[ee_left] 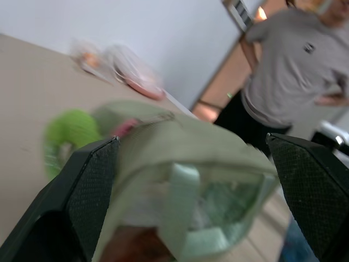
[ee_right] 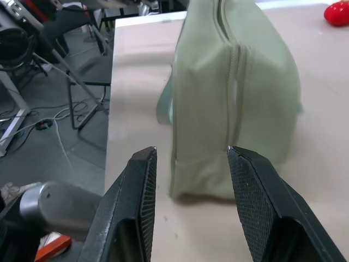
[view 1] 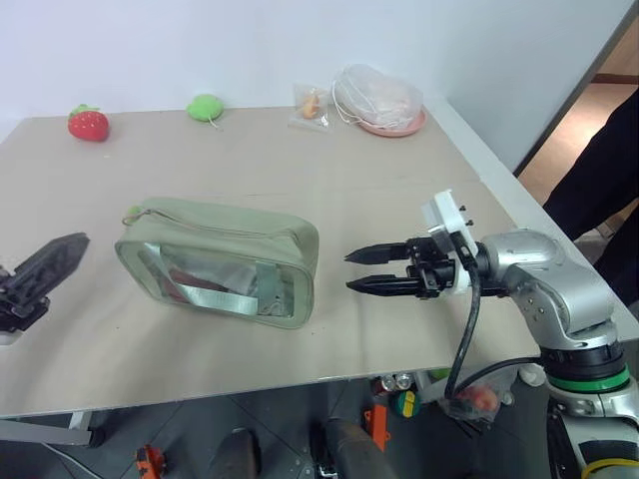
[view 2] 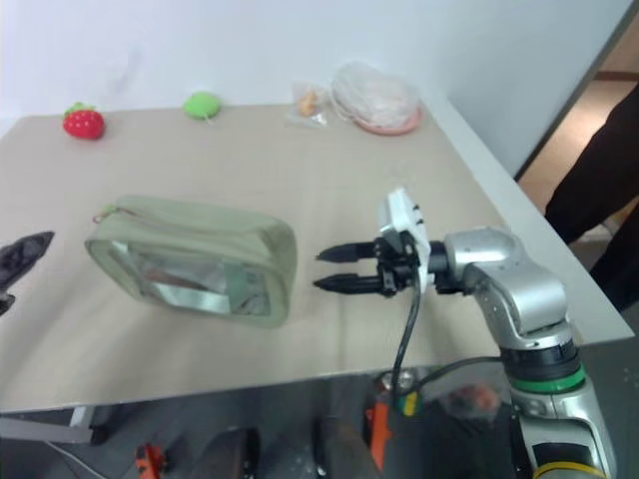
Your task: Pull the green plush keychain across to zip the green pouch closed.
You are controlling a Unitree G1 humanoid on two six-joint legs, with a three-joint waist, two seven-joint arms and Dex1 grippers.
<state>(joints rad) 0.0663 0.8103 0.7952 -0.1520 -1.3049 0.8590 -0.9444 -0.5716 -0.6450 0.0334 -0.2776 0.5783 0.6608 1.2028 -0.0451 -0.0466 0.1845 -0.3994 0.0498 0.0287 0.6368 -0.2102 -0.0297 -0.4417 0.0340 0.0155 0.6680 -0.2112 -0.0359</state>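
Note:
The green pouch (view 1: pixel 222 257) lies on the table's left half, its clear side facing me and red items showing inside. The green plush keychain (ee_left: pixel 70 130) hangs at the pouch's left end, by the zipper. My left gripper (view 1: pixel 45 271) is open just left of that end, level with the table. In the left wrist view its fingers (ee_left: pixel 90 180) stand wide with the pouch's end between and beyond them. My right gripper (view 1: pixel 349 272) is open to the right of the pouch, pointing at its right end (ee_right: pixel 218 109) across a short gap, with nothing between its fingers.
Along the back edge of the table sit a red strawberry plush (view 1: pixel 88 123), a rounded green plush (view 1: pixel 205 107), a small packet (view 1: pixel 310 104) and a pink plate (view 1: pixel 391 124) with a plastic bag on it. A person (view 1: pixel 599 170) stands past the table's right edge.

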